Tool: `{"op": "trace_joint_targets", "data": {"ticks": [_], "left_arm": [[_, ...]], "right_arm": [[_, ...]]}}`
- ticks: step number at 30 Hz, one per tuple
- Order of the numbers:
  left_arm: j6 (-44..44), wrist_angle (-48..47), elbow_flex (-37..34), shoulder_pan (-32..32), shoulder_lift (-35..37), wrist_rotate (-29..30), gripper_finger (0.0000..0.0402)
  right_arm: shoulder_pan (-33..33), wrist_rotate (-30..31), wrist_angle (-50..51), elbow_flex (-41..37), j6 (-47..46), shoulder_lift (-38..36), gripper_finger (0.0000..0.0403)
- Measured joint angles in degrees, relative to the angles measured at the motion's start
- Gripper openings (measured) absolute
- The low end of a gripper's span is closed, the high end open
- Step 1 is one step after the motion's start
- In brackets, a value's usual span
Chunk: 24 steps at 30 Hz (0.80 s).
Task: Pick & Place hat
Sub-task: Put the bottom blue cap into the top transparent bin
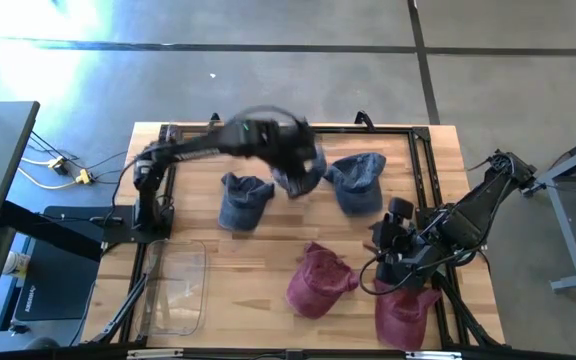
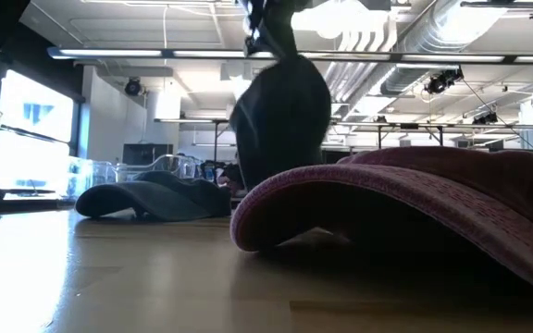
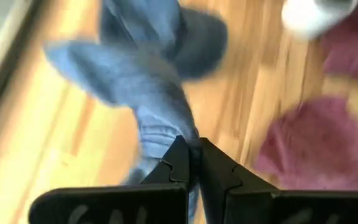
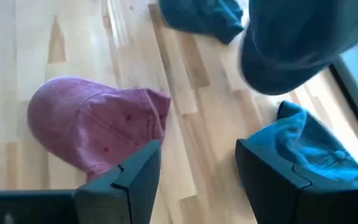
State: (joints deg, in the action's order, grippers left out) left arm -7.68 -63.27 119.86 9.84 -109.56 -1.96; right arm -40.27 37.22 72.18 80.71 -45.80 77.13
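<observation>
I have the left end effector (image 3: 191, 163) pinched tight on a blue hat (image 1: 300, 172), its fingers (image 3: 178, 163) pressed together over a fold of the denim. From overhead that hat hangs off the worktop (image 1: 268, 265) under the left arm, between two other blue hats: one (image 1: 245, 199) lying toward the left arm's base, the other (image 1: 358, 180) toward the right arm. In the low view the lifted hat (image 2: 280, 111) dangles clear of the surface, with a blue hat (image 2: 151, 199) flat on the wood behind it.

My right end effector (image 4: 197, 168) sits with its fingers wide apart and nothing between them, high over the right side of the worktop. Just beside it I see a red hat (image 1: 320, 280) near the middle front and a second red hat (image 1: 404, 312) partly under the right arm. A clear plastic bin (image 1: 176, 288) stands at the front left corner.
</observation>
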Motion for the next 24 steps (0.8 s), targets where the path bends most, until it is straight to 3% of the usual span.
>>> {"op": "trace_joint_targets", "data": {"ticks": [8, 12, 17, 24], "left_arm": [[-5.2, -15.5, 14.9, 7.2, 2.5, -4.0, 0.0003], [-9.2, -20.1, 13.1, 10.4, 7.8, -3.9, 0.0003], [-12.0, -25.8, 13.1, 13.9, 13.0, 4.5, 0.0003], [-11.1, -26.9, 13.1, 22.0, 18.4, 8.7, 0.0003]], "right_arm": [[0.0, 4.8, 0.0, 0.0, 3.3, 0.0, 0.0204], [0.0, 6.7, 0.0, 0.0, 3.9, 0.0, 0.0204], [0.0, 8.9, 0.0, 0.0, 3.9, 0.0, 0.0204], [0.2, 10.3, 0.0, 0.0, 6.2, 0.0, 0.0204]]}}
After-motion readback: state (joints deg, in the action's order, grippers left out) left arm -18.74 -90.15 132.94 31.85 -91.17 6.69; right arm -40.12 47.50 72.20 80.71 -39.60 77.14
